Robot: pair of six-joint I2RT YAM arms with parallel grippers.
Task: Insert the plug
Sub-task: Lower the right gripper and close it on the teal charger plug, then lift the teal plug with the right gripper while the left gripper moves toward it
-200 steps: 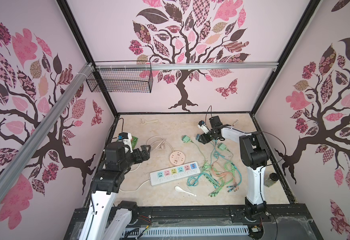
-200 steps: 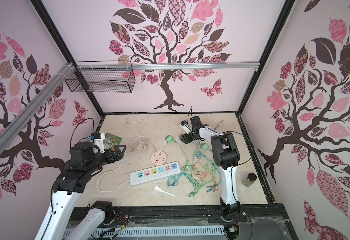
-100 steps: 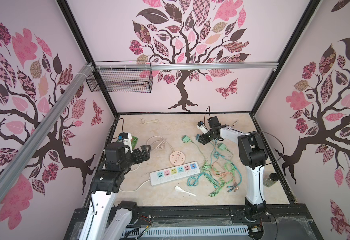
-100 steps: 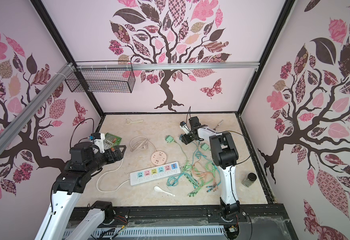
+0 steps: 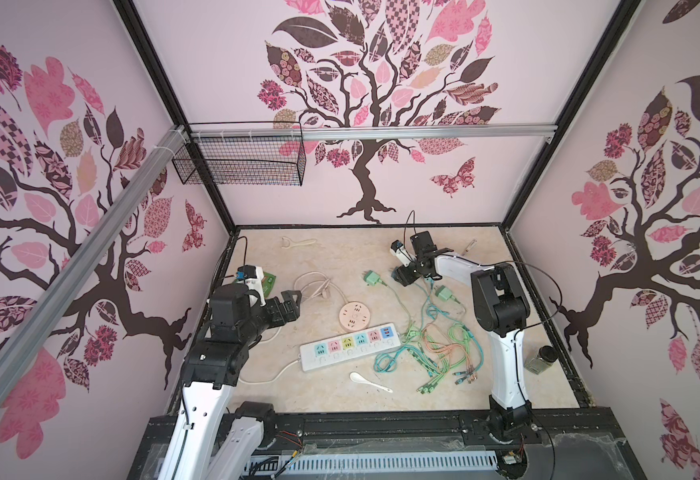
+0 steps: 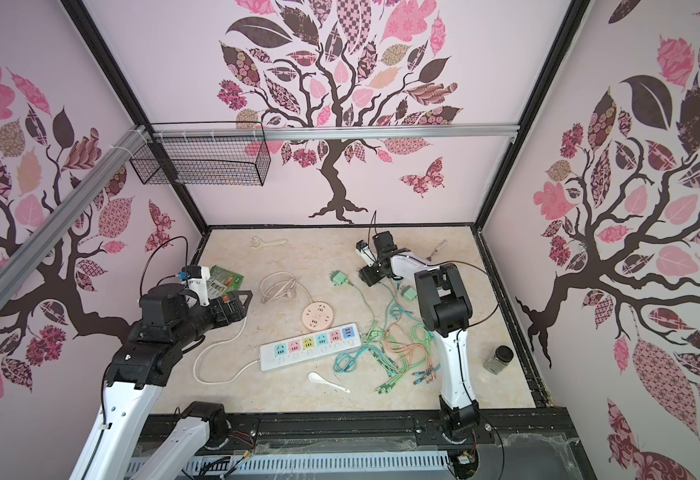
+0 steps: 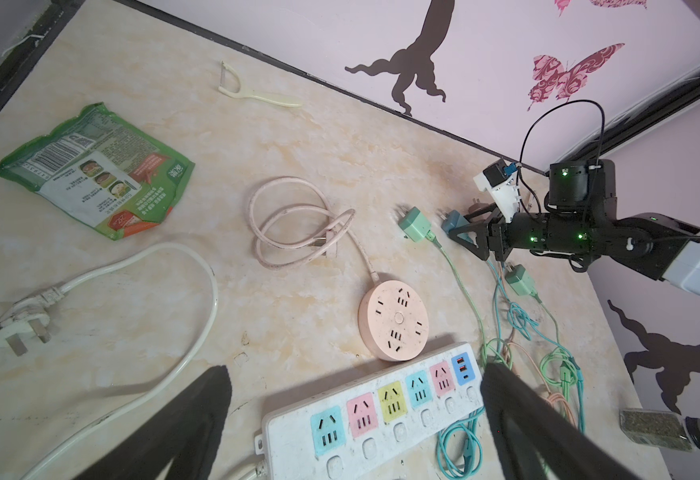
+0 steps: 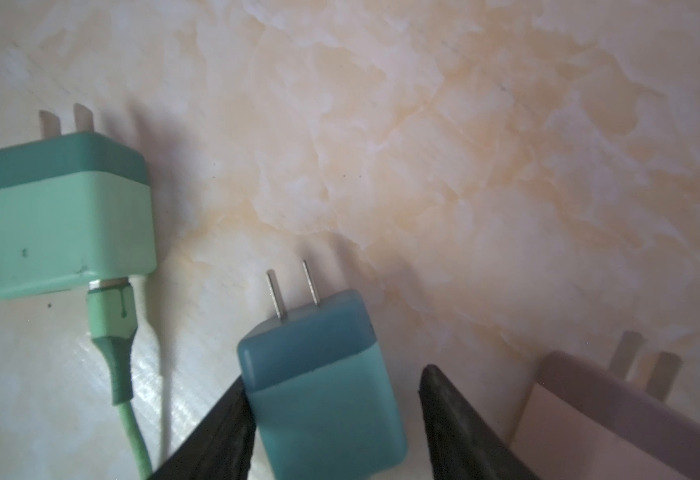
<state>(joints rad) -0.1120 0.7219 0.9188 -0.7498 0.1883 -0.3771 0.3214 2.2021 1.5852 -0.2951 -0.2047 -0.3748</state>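
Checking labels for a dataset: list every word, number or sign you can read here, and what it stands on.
Nothing reads clearly.
Green foil snack pouch: barcode and Chinese print, too small and turned to read.
White power strip with coloured sockets: no legible lettering.
Glass spice jar with black cap: no legible label.
Teal two-pin charger plug: no marking shows.

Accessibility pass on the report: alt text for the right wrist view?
A blue plug sits between the black fingers of the right gripper, one touching it, a gap at the other. A green plug with cable and a blurred pink plug lie nearby on the marbled table.
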